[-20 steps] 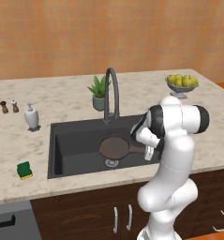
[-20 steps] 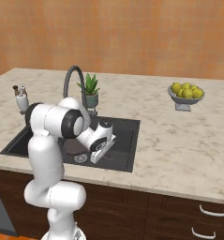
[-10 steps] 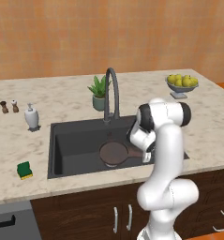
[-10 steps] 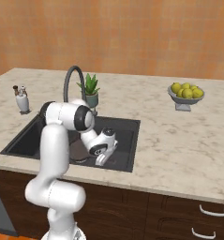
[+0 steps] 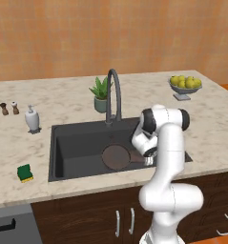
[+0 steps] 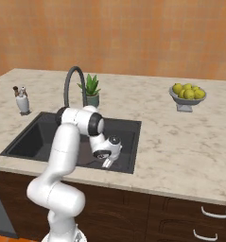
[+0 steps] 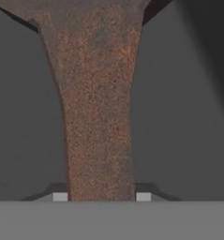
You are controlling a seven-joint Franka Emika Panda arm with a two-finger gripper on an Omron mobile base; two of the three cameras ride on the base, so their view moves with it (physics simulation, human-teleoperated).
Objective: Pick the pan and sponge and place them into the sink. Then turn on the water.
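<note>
potted plant (image 5: 101, 93), fruit bowl (image 5: 184, 86), soap dispenser (image 5: 32, 119), shakers (image 5: 8, 108)

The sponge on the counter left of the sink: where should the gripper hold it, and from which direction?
Grip the sponge across its two long sides, coming straight down from above. It lies flat, green face up, on the counter with free space around, so probably nothing blocks the fingers.

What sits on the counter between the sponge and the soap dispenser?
Nothing: in the left base view, bare marble countertop runs from the sponge up to the soap dispenser.
</note>
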